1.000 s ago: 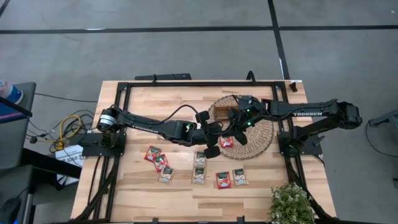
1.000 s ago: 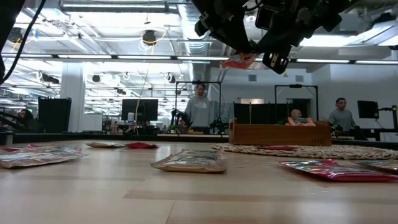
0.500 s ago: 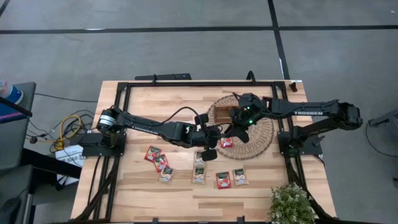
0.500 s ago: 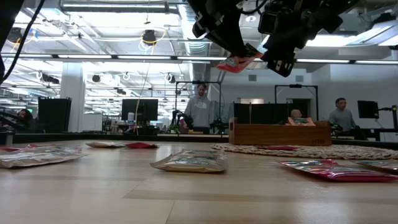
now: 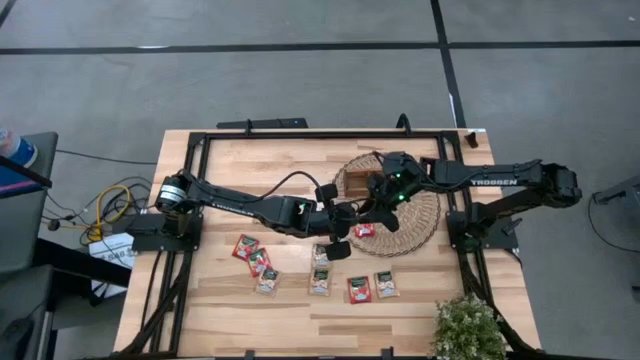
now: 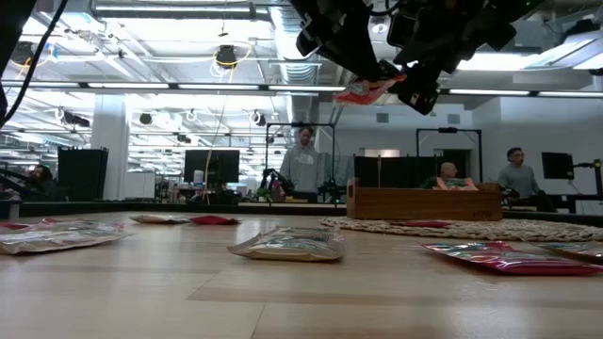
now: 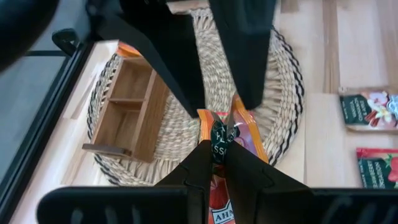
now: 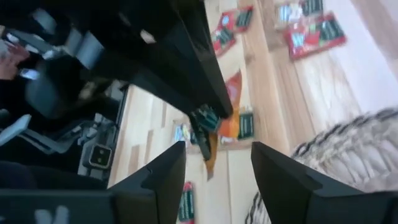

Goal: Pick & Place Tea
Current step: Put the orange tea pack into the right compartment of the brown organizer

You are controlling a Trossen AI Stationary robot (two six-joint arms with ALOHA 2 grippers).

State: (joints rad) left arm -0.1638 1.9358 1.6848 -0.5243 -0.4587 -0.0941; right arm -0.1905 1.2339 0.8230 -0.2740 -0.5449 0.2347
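One sachet half hidden by fingers

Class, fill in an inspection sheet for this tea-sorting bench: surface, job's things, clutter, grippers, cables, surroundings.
Surface: wooden table, round wicker mat bearing a wooden tray.
Job's things: red sachet held in the air; seven sachets lying on the table.
Clutter: potted plant at a corner.
Grippers: left gripper shut on the red sachet; right gripper open beside it.
Cables: yellow coil off the table's left.
Surroundings: people behind, monitors.
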